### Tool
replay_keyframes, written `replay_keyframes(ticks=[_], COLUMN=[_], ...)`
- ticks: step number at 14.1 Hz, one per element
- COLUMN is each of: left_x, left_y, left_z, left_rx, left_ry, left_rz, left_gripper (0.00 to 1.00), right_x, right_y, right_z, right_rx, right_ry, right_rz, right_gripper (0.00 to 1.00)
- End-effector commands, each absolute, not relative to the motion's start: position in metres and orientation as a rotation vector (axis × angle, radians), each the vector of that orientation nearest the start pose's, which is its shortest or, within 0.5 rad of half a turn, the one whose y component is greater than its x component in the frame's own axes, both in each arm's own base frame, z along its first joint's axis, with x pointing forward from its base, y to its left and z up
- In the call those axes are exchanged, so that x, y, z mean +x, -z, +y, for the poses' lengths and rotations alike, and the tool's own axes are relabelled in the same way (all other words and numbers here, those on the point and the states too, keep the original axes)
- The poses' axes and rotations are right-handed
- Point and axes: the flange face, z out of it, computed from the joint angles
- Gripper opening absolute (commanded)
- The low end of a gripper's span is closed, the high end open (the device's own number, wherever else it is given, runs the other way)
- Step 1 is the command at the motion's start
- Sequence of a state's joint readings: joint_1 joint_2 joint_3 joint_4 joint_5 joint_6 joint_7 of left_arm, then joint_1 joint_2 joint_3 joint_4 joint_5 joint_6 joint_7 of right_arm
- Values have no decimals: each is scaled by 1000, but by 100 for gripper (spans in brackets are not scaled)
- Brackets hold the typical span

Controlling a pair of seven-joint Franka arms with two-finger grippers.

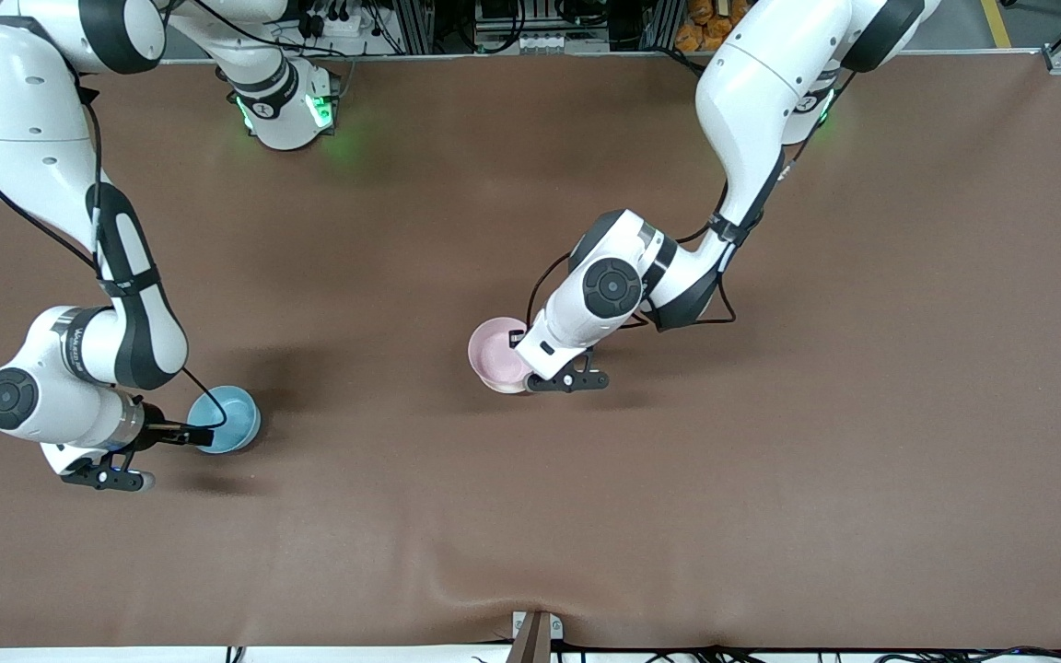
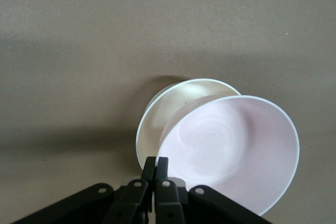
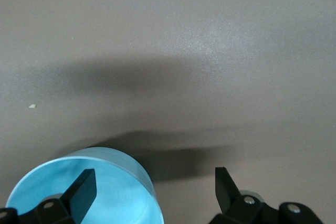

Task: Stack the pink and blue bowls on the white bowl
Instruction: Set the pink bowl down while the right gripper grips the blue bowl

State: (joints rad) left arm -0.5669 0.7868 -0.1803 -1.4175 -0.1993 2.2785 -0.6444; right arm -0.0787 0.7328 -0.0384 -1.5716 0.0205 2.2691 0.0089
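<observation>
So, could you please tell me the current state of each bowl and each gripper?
pink bowl: tilted, gripped at its rim, partly over the white bowl.
white bowl: upright on the table, under the pink bowl.
blue bowl: upright on the table, not gripped.
left gripper: shut on the pink bowl's rim.
right gripper: open, one finger over the blue bowl.

A robotics lab: two arm bases bolted at a brown-matted table (image 1: 530, 516), cabling and aluminium framing (image 1: 420, 23) alongside.

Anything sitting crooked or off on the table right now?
Yes. The pink bowl, pinched at its rim by the left gripper, is tilted and only partly over the white bowl, not nested. The blue bowl sits upright toward the right arm's end, one finger of the open right gripper over it.
</observation>
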Motion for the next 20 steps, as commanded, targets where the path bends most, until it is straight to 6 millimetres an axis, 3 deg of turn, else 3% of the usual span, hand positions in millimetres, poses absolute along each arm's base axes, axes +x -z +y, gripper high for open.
replay_keyframes(ticks=[1,7,9,10,11,13,16,18,20], left_x=[564,559,559,561,562,565,570,590,615], left_y=[-243,-231,-227,-225,-225,-228,-246,-271,-303], left_z=[-480,-482,-483,-482,-480,-478,-477,-454,-413], left_rx=[-3401,-3392,-3393,-3393,-3393,-3397,-3411,-3409,-3385], left_ry=[-183,-203,-199,-202,-201,-196,-157,-79,-41], left_rz=[-136,-114,-116,-123,-129,-137,-144,-199,-270], left_gripper=[0,0,0,0,22,100,100,100,100], right_x=[691,685,684,685,685,685,685,688,694], right_y=[-204,-199,-199,-199,-199,-199,-200,-208,-234], right_z=[-79,-75,-76,-75,-75,-79,-79,-75,-68], right_rx=[-3131,-3125,-3117,-3098,-3073,-3060,-3060,-3064,-3066], right_ry=[-55,-139,-140,-136,-128,-124,-116,-97,-42], right_rz=[223,218,229,251,280,300,299,274,264], right_gripper=[100,97,37,14,0,0,0,0,0])
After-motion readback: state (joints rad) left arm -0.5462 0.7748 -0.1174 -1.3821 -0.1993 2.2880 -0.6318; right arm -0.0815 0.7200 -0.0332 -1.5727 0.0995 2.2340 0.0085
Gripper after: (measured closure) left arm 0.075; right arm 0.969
